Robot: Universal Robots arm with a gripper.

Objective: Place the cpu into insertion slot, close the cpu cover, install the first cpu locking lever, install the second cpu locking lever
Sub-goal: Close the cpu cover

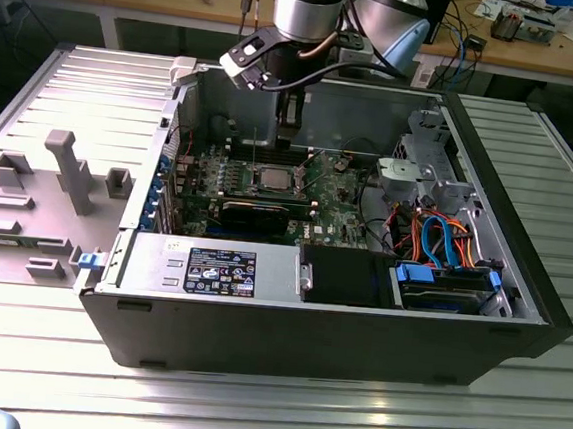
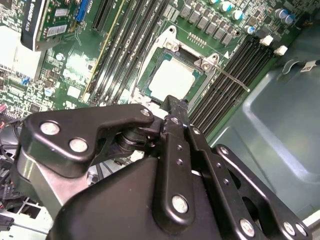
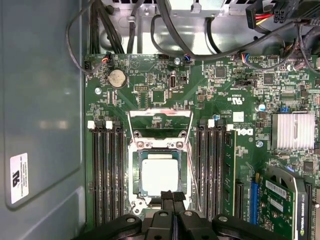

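Note:
The cpu (image 3: pixel 160 175) lies flat in the insertion slot (image 3: pixel 135 186) on the green motherboard (image 3: pixel 165 85), its silver-beige top showing. The cpu cover (image 3: pixel 160 111) stands swung open beyond the socket, with the board visible through its window. My gripper (image 3: pixel 173 196) hangs well above the cpu's near edge with its black fingers closed together and nothing between them. In the second wrist view the fingertips (image 2: pixel 174 103) appear at the edge of the cpu (image 2: pixel 172 80), and a thin locking lever (image 2: pixel 227 77) sticks out free beside the socket. In the exterior view the gripper (image 1: pixel 290 127) hovers over the cpu (image 1: pixel 270 180).
Black memory slots (image 3: pixel 107 170) flank the socket on both sides. A graphics card (image 3: pixel 282 195) and a finned heatsink (image 3: pixel 293 131) lie to one side. Cables (image 3: pixel 150 25) hang across the case wall. The open case (image 1: pixel 317 328) holds a power supply (image 1: pixel 211 268) and drive cage (image 1: pixel 441 278).

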